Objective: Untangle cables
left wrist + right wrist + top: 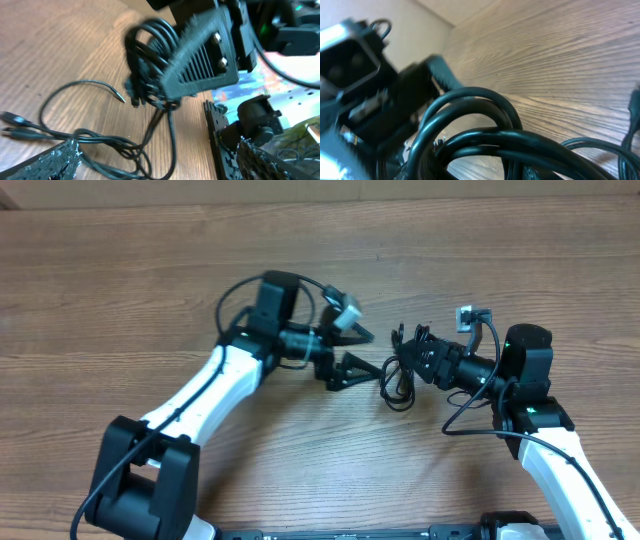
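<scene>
The cables (398,380) are thin black cords bunched in a knot over the middle of the wooden table. My right gripper (422,360) reaches in from the right and is part open around the bunch. In the left wrist view its ribbed black finger (202,60) presses against the gathered loops (145,55). Loose strands and a small plug (120,96) hang in the air above the table. My left gripper (362,352) sits just left of the knot, wide open and holding nothing, and slack cable loops (115,145) hang just beyond its fingertips. Close-up cable loops (520,142) fill the right wrist view, hiding that gripper's own fingers.
The table (150,260) is bare wood around the arms. The left arm's own thicker cable (232,298) arcs above its wrist. A black mounting rail (217,135) runs along the table edge, with the arm bases (350,532) at the front.
</scene>
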### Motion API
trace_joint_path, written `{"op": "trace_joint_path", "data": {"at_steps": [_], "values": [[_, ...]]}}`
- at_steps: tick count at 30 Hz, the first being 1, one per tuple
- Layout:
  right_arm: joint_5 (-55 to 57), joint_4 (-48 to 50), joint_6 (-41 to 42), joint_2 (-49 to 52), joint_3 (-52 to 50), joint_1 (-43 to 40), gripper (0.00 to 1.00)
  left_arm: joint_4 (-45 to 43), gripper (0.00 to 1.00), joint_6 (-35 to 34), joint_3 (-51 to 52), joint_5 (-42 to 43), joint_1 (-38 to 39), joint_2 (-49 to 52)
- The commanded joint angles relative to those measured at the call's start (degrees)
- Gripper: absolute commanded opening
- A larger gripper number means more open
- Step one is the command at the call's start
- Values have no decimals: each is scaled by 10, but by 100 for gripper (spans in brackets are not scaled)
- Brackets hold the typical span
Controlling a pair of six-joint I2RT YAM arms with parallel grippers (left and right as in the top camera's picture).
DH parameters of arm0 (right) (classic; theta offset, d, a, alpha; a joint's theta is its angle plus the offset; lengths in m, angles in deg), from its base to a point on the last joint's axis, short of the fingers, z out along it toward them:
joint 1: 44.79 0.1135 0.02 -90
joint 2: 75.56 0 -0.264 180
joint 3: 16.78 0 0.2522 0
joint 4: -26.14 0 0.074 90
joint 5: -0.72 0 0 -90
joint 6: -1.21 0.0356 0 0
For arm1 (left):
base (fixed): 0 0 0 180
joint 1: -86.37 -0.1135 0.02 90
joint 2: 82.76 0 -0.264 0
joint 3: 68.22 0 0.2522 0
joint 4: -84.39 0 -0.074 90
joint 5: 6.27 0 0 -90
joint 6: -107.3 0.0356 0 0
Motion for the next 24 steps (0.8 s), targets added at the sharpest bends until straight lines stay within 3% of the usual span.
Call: {"op": "trace_joint_path", "data": {"at_steps": [1, 12, 18, 24], "values": [[-66, 1, -78, 0, 4, 3, 44, 0, 100, 35, -8, 55, -8, -17], [-163, -8, -161, 0, 4, 3, 45, 0, 100, 114, -8, 55, 1, -17], [-196, -10, -172, 0, 4, 3, 45, -3, 100, 234, -8, 48, 1, -17], [-230, -11, -172, 0, 4, 3, 46, -28, 100, 294, -8, -47, 1, -17]]}}
